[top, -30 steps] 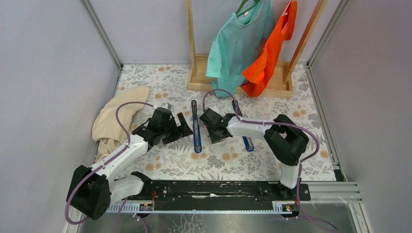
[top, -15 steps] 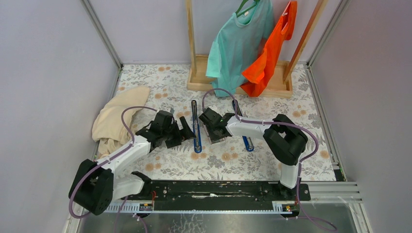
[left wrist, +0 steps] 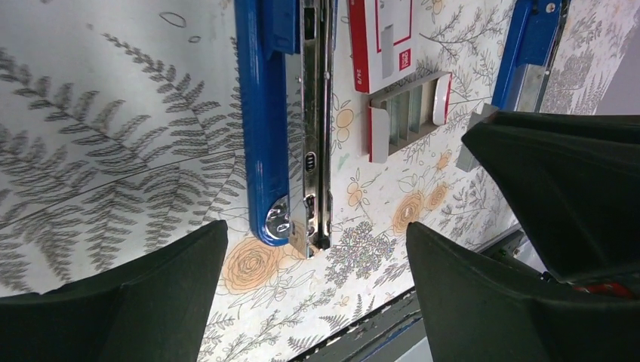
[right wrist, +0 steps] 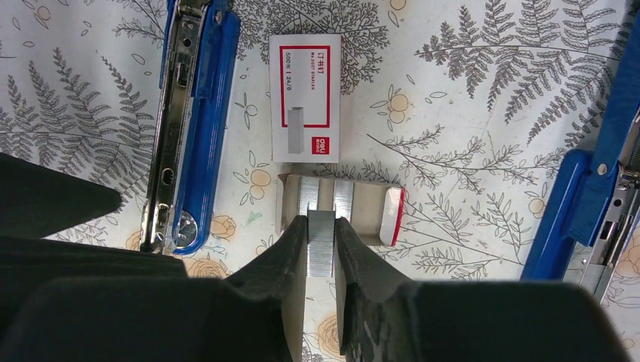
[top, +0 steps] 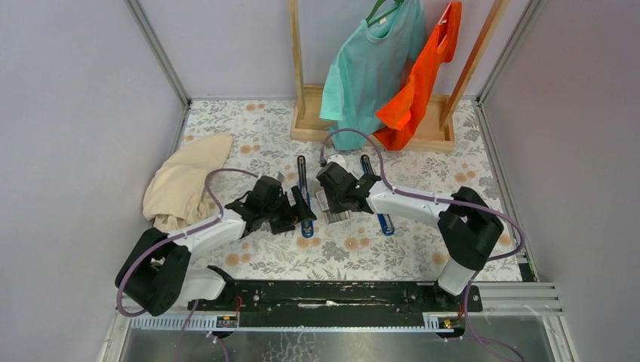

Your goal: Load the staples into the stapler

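Observation:
The staples (right wrist: 321,247), a silvery block, are pinched between my right gripper (right wrist: 322,224) fingers, just above the open inner tray (right wrist: 370,204) of the staple box, where more strips lie. In the top view the right gripper (top: 337,202) hovers between two blue staplers. The left stapler (left wrist: 290,121) lies opened flat with its silver magazine (left wrist: 315,113) exposed. My left gripper (left wrist: 315,241) stands open, its fingers straddling that stapler's near end (top: 305,222) without touching it. The second stapler (right wrist: 596,204) lies to the right.
The white-and-red box sleeve (right wrist: 306,98) lies beyond the tray. A beige cloth (top: 181,188) is heaped at the left. A wooden rack (top: 370,124) with a teal and an orange shirt stands at the back. Metal frame rails (top: 498,158) edge the floral mat.
The left arm has swung right, bringing its open gripper to the left stapler's near end. The right gripper has narrowed onto the staples at the tray.

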You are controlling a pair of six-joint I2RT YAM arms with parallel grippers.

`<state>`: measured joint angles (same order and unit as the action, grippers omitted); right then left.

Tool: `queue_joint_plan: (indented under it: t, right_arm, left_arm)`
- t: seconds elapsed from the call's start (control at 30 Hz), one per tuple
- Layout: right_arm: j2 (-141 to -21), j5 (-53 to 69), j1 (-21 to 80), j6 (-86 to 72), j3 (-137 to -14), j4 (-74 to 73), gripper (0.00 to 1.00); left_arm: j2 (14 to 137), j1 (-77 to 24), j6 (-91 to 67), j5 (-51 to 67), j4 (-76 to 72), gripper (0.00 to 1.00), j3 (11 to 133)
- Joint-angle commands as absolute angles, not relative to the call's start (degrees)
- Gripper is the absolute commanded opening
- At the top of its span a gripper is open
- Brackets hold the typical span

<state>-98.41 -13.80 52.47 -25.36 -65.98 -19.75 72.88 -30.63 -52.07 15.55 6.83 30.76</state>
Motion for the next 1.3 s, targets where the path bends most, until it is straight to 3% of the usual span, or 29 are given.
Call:
queue_joint_plan:
  t: [0.0,0.3,0.47,0.87,1.27]
  right_arm:
    - [-95.60,-16.16,52.82,-26.31,-64.97,-17.92,0.18]
    - [-95.54,-16.21,52.89,-26.93,-64.20,-16.91,0.18]
    - [-95.54,-14.55,53.13,-26.98,-64.54,-15.66,0.18]
    - [-99.29,-16.53,57.17,-29.19,-69.19,-13.15,0.19]
    - [-101.83,-20.93,60.83,-31.11,-71.15,-10.61,0.19]
  left_arm:
    - [75.03,-32.95,-54.99,16.97,-0.46,0.94,30.03]
    - [80.45,-36.37,-57.65,19.07,-6.31,0.94,29.88]
    - [76.73,-36.57,-57.31,17.39,-5.62,0.94,28.98]
    - [58.39,-30.80,-52.87,4.51,15.48,1.00,30.64]
    - [45.91,-29.69,-45.10,-8.96,36.66,1.00,45.52]
